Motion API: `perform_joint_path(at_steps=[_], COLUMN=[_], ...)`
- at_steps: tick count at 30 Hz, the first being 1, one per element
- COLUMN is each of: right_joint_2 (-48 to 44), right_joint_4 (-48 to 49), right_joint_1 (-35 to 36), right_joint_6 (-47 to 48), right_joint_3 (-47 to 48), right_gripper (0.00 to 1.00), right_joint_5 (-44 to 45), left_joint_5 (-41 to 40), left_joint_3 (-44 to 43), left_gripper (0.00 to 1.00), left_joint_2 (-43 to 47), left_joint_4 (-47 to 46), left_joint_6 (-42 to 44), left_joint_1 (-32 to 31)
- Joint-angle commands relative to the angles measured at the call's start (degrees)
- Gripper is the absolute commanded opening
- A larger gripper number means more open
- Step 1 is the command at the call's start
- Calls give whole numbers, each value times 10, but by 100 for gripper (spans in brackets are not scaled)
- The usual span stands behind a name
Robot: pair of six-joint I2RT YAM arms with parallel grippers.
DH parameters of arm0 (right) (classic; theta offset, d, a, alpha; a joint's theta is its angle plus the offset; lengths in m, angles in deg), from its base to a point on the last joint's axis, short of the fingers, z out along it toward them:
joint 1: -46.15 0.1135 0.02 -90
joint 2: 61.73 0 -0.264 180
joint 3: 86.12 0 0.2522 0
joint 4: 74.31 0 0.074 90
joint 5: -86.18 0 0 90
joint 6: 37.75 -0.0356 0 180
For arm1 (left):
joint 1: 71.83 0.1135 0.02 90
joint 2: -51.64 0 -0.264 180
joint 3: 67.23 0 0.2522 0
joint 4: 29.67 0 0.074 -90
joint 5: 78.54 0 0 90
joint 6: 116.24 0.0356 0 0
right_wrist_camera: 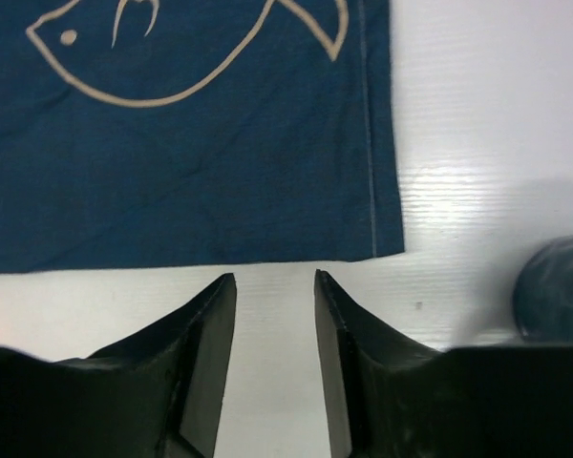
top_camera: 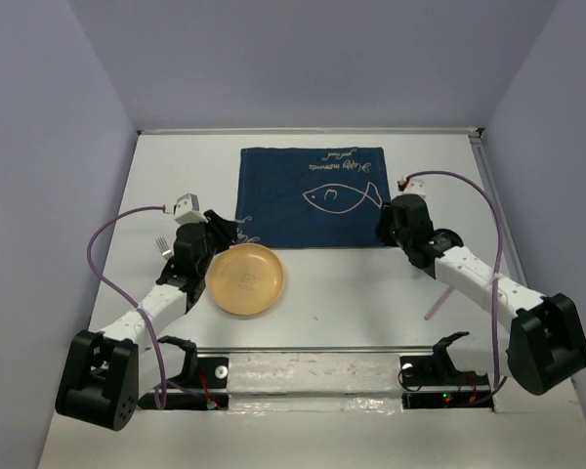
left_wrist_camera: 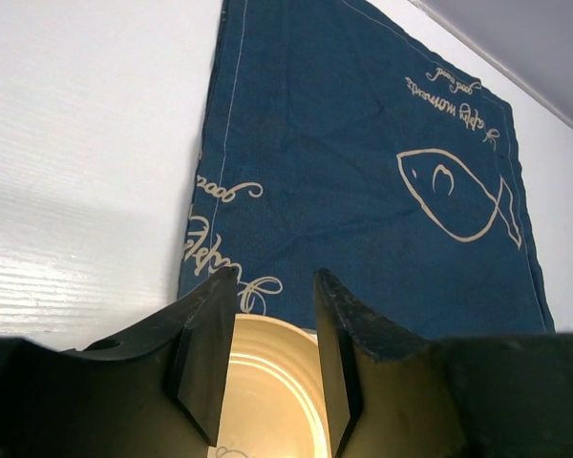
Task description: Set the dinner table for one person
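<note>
The dinner table [top_camera: 352, 293] is a plain white top. A dark blue placemat [top_camera: 313, 195] with a fish drawing lies at its back middle. A round yellow plate [top_camera: 244, 278] sits just in front of the placemat's near left corner. My left gripper [top_camera: 225, 234] hangs over the plate's far rim. In the left wrist view the left gripper [left_wrist_camera: 275, 277] is open, with the plate [left_wrist_camera: 267, 391] showing between its fingers. My right gripper [top_camera: 384, 233] is at the placemat's near right corner. In the right wrist view the right gripper [right_wrist_camera: 274, 277] stands open over bare table [right_wrist_camera: 477, 143], nothing in it.
A silver fork [top_camera: 161, 242] lies left of the left arm. A thin pinkish stick [top_camera: 436, 305] lies beside the right forearm. A dark blue rounded thing [right_wrist_camera: 557, 288] shows at the right edge of the right wrist view. Pale lavender walls border the table.
</note>
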Motion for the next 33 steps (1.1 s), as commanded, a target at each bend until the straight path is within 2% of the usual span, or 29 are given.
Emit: perform_joint_path(at_steps=[1,5,7,8,11,17,21,27,31,33], right_joint_2=[24,65,113,130,194,248,224,192,178,156], right_joint_4=[25,39,48,58,77,88,87,43,40,44], right_joint_1=[9,9,9,9,9,15,15,15,15,20], right_joint_6=[-28,-29,-29,-28,-35,-44,-51,-32,-22,-20], right_joint_3=[7,21,41,55,86,89,53,51,49,45], right_gripper=[41,41,33,21,0,0,0,0,0,6], right_joint_5=[-64,-24,-39,-50,-70,-72,-53,-27,-45,-71], left_joint_5=[-13,-21,-18,-24,-47,-55,-40,-7,-8,-13], left_joint_3=[2,8,7,2,-7,-19,-49,-123,-154,-159], left_gripper=[50,50,50,50,49,48,48,48,51,52], left_joint_2=[-3,2,6,6,9,82,160,247,266,263], left_joint_4=[-6,1,1,3,19,71,138,227,261,277], left_joint_6=[-4,-1,0,4,11,12,18,43,65,79], left_joint_1=[1,1,0,-8,-32,-60,-64,-64,-65,-64])
